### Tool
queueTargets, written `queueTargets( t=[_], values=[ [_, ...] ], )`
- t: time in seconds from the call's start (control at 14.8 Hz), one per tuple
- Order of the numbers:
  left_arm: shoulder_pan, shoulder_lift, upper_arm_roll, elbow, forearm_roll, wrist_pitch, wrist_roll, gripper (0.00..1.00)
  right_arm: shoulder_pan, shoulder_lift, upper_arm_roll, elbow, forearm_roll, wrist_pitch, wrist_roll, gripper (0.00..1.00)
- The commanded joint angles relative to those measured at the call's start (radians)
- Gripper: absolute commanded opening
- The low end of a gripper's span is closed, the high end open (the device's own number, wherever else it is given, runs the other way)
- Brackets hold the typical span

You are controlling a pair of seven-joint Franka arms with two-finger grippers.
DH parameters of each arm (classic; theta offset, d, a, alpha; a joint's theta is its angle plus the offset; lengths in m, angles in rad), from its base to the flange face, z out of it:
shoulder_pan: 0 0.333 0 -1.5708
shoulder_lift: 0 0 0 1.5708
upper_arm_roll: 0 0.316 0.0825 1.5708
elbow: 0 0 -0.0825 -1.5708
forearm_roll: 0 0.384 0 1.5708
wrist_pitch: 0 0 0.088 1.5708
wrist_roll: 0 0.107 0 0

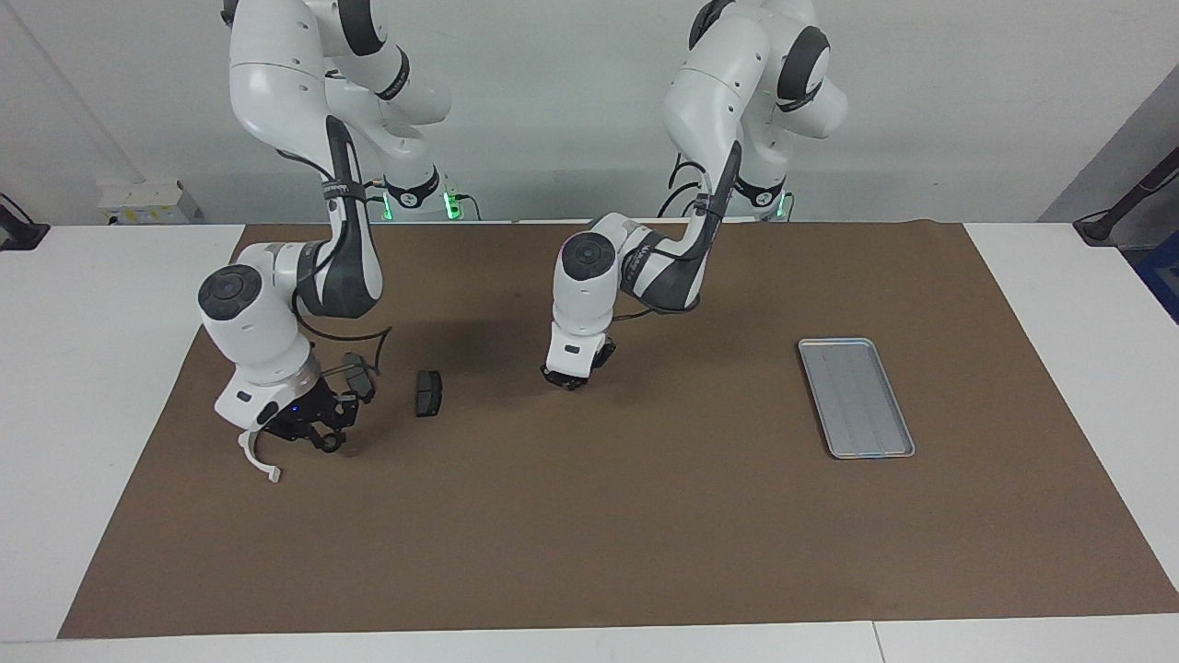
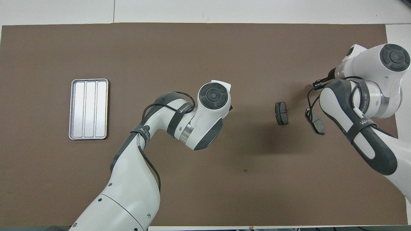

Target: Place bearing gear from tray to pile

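Observation:
The silver tray (image 1: 855, 398) (image 2: 89, 109) lies bare at the left arm's end of the mat. At the right arm's end sits the pile: a white half-ring bracket (image 1: 259, 462) and two dark plates (image 1: 428, 393) (image 1: 360, 377), the plates also seen from overhead (image 2: 282, 113) (image 2: 318, 124). My right gripper (image 1: 323, 439) hangs low over the mat between the bracket and the plates, shut on a small dark round part, the bearing gear (image 1: 332, 445). My left gripper (image 1: 571, 378) is shut on something small, low over the middle of the mat. From overhead both hands are hidden under their wrists.
A brown mat (image 1: 589, 534) covers the table, with white tabletop (image 1: 92, 368) at both ends. The right arm's cable (image 1: 368, 345) loops down near the plate closest to it.

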Motion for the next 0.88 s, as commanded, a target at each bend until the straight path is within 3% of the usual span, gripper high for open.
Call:
queueTargets(
  t=[0.0, 0.14, 0.2, 0.41, 0.74, 0.81],
  values=[
    [-0.022, -0.001, 0.022, -0.011, -0.008, 0.02, -0.012, 0.31, -0.026, -0.01, 0.014, -0.037, 0.01, 0.036, -0.033, 0.0],
    [-0.022, -0.002, 0.025, -0.007, -0.005, 0.007, -0.012, 0.9, -0.029, 0.001, 0.014, -0.045, 0.01, 0.057, -0.047, 0.0],
    [-0.022, -0.004, 0.026, -0.001, -0.005, -0.005, -0.012, 1.0, -0.034, 0.009, 0.014, -0.046, 0.01, 0.059, -0.05, 0.0],
    [-0.006, -0.016, 0.028, 0.019, -0.004, -0.068, -0.011, 1.0, -0.032, 0.015, 0.014, -0.062, 0.01, 0.077, -0.049, 0.0],
    [0.074, -0.14, 0.088, 0.007, -0.002, -0.17, 0.003, 1.0, -0.029, 0.015, 0.014, -0.08, 0.01, 0.106, -0.039, 0.0],
    [0.106, -0.166, 0.088, 0.006, -0.002, -0.19, 0.017, 1.0, -0.025, 0.015, 0.014, -0.08, 0.01, 0.105, -0.033, 0.24]
  ],
)
